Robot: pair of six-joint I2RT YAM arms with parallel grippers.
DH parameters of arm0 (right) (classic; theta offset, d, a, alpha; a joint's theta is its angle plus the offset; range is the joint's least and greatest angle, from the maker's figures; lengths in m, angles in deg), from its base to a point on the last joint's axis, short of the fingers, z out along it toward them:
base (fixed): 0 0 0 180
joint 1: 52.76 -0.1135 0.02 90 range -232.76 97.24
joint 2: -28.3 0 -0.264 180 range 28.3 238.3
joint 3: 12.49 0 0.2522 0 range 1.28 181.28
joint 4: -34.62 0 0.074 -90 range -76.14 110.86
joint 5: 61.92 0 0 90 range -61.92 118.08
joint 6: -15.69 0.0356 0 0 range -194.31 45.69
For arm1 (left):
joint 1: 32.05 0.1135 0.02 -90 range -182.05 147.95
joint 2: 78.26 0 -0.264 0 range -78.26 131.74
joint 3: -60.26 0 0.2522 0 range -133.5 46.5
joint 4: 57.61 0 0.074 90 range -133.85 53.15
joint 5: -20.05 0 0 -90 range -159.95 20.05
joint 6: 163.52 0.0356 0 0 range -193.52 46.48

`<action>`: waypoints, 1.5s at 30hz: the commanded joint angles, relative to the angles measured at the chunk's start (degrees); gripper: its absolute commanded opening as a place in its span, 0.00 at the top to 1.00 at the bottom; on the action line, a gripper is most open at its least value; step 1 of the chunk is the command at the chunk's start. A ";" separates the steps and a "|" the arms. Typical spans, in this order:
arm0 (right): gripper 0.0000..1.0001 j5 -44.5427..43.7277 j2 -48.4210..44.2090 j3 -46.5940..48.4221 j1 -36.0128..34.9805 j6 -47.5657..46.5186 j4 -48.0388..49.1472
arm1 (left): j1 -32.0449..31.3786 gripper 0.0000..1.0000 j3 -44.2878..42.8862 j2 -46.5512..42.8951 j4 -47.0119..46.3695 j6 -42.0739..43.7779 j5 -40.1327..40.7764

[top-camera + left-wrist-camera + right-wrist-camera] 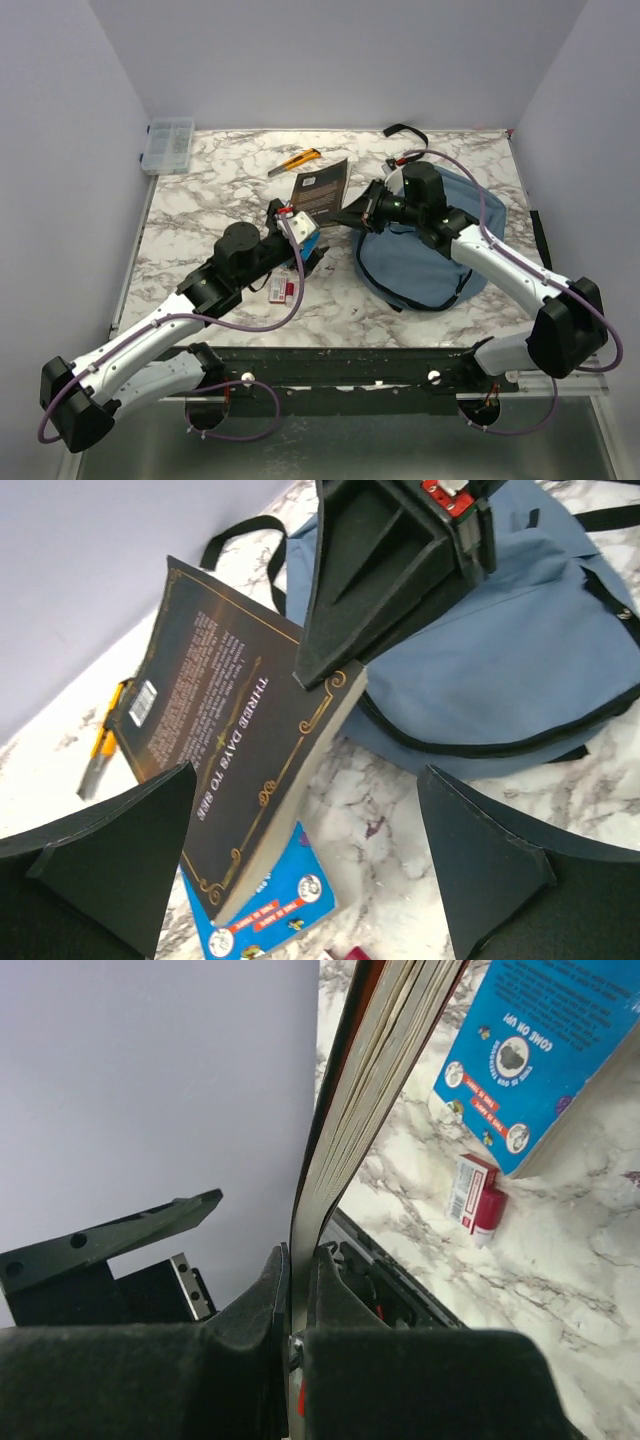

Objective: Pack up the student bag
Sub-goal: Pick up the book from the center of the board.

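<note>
Book (320, 185) is clenched edgewise in the right pincer (350, 210), just left of the student bag (420, 265), which is laid on the desk (200, 200) under that arm; the left pincer (307, 772) is held released, farther left.

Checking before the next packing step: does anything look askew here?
Yes. The dark book hangs tilted, pinched near one corner by the right tool. Its low end lies over the blue book, beside the student bag, not inside it.
</note>
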 commanded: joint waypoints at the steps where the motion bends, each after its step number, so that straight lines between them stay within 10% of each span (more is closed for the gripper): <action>1: 0.99 3.98 -2.86 -1.46 0.04 2.16 1.89 | -3.11 0.08 -0.21 1.29 -2.96 5.81 10.97; 15: 0.99 6.75 -6.84 -5.18 0.00 8.09 8.38 | -13.56 0.21 -0.26 8.69 -3.89 17.07 28.19; 24: 1.00 7.20 -10.40 -6.40 -0.08 9.93 10.04 | -13.56 0.54 -2.46 11.50 -1.63 16.55 30.89; 30: 0.99 10.54 -10.80 -7.74 -0.05 5.75 13.61 | -13.50 1.00 -4.52 10.97 1.35 14.57 30.49; 38: 0.40 -25.75 -9.72 10.07 0.06 -31.67 -33.29 | -7.74 1.00 -7.27 10.54 1.93 3.68 40.19; 45: 0.31 -43.87 -4.40 6.49 -3.60 -46.04 -44.61 | 6.19 1.00 -11.76 8.26 10.67 -17.81 33.70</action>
